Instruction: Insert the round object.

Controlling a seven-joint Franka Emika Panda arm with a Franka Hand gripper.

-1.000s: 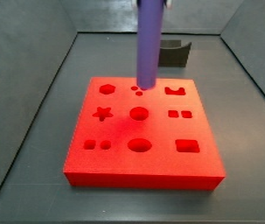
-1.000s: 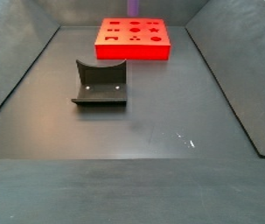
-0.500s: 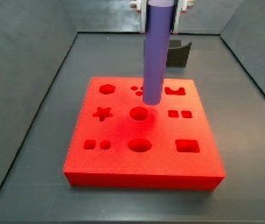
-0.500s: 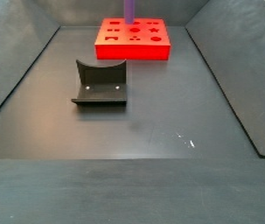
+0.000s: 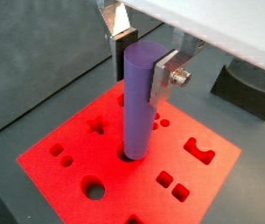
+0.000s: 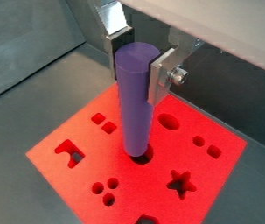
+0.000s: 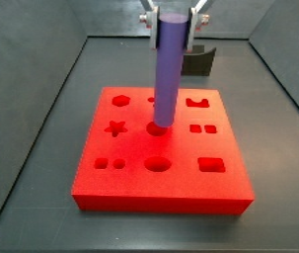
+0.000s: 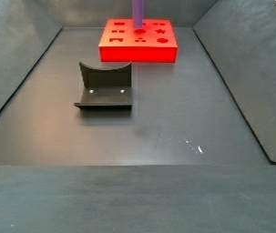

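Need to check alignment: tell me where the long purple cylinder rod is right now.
In a side view the long purple cylinder rod stands upright, gripped at its top by the tool, its lower end at the round centre hole of the red block, between the star and twin-square cutouts.

No writing, label, brand, number or sign can be read anywhere in these views. The gripper, closed on the top of the purple rod above the red block, bears no marking, and neither does the rod or the block. The fixture on the floor is likewise plain and unmarked.
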